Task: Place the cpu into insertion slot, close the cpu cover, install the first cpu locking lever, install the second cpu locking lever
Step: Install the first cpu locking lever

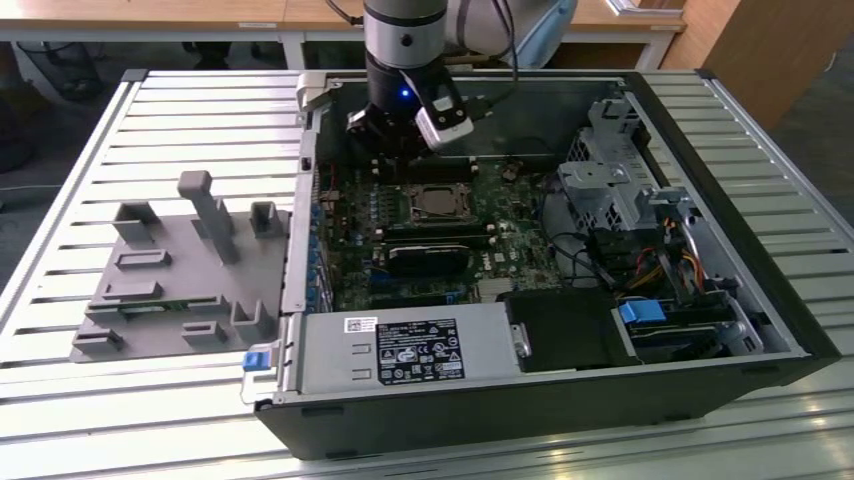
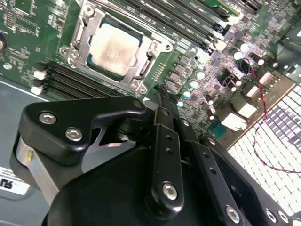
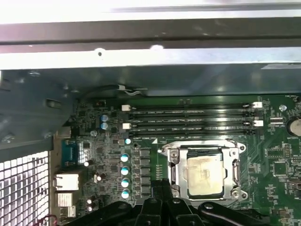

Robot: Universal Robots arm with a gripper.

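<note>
The cpu [image 2: 114,44] lies in the insertion slot [image 1: 412,200] on the green motherboard, silver face up. The cpu cover [image 2: 85,36] lies flat around it, and the chip shows through its window. Both wrist views show this; in the first wrist view the cpu [image 3: 204,174] sits inside the cover [image 3: 174,172]. My gripper [image 2: 159,94] is shut with nothing in it. It hangs just off one edge of the socket, beside the row of capacitors. In the exterior view the gripper [image 1: 386,163] is behind the socket, near the case's back wall.
Black memory slots [image 3: 188,117] run along both sides of the socket. The case wall [image 3: 141,61] stands close by. A power supply [image 1: 400,350], a drive cage [image 1: 614,190] and cables [image 1: 667,265] crowd the case. A grey fixture [image 1: 174,270] rests on the slatted table at the exterior view's left.
</note>
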